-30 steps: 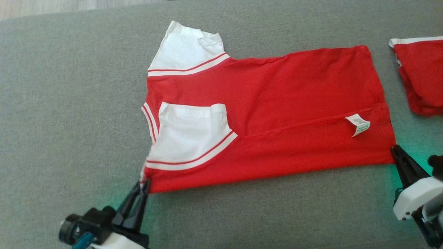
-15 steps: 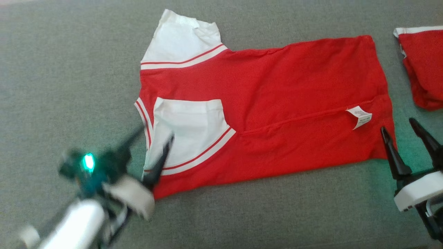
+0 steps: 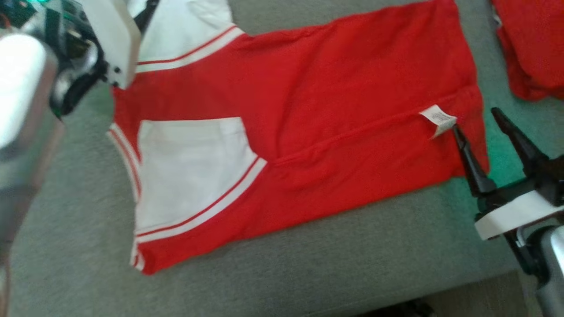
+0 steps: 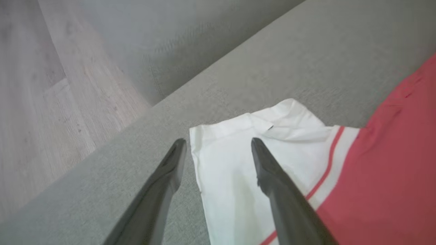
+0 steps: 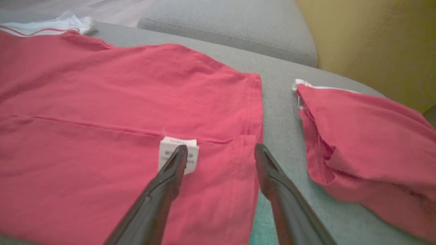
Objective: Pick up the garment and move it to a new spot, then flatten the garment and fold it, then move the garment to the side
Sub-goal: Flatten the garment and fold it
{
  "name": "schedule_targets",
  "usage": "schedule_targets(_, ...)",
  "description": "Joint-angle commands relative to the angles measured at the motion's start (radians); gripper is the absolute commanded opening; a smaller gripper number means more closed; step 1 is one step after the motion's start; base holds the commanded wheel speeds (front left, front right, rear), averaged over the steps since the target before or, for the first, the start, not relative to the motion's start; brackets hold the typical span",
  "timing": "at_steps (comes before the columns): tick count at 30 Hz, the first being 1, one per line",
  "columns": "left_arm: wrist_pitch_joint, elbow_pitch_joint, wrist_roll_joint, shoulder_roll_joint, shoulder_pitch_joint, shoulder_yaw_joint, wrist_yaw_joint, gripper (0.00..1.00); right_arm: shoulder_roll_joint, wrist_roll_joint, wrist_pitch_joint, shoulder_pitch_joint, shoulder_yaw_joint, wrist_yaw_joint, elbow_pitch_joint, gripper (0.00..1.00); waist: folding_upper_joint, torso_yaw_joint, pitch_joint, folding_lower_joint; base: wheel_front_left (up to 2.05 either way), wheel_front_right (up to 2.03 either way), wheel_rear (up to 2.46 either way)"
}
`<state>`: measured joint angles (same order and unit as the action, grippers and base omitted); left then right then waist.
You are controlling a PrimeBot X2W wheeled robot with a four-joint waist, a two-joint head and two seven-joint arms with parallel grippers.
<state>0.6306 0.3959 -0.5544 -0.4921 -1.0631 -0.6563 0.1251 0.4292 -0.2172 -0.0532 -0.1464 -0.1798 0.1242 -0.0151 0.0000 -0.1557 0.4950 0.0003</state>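
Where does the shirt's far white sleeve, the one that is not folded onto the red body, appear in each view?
Head view: the far white sleeve lies at the top edge, left of centre.
Left wrist view: far white sleeve at lower centre.
Right wrist view: far white sleeve in the top left corner.
Shared landmark: the striped band joining it to the red body.

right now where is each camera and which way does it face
Head view: on the head, facing down at the red garment; left arm upper left, right gripper lower right.
Left wrist view: along the open left gripper to the white sleeve.
Right wrist view: along its open fingers to the care label.
Head and right wrist views share that label.
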Motion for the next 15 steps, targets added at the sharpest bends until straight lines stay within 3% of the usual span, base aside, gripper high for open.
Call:
schedule_targets(1, 0.021, 0.000, -0.012, -0.057, -0.058, 0.025, 0.005, 1.00, 0.013, 0.003, -0.011, 0.007, -0.018, 0.007, 0.016, 1.00, 0.0000, -0.058, 0.047, -0.0003, 0.00, 0.00, 0.00)
schedule_targets(8, 0.041, 0.160, -0.031, -0.146, -0.160, -0.052, 0.005, 1.00, -0.020, -0.003, -0.052, -0.017, -0.043, 0.007, -0.035, 1.00, 0.0000, -0.139, 0.082, -0.0003, 0.00, 0.00, 0.00)
schedule_targets(15, 0.016, 0.220, -0.081, -0.184, -0.185, -0.101, 0.005, 1.00, -0.041, -0.006, -0.083, -0.026, -0.053, 0.007, -0.078, 1.00, 0.0000, -0.176, 0.094, -0.0003, 0.00, 0.00, 0.00)
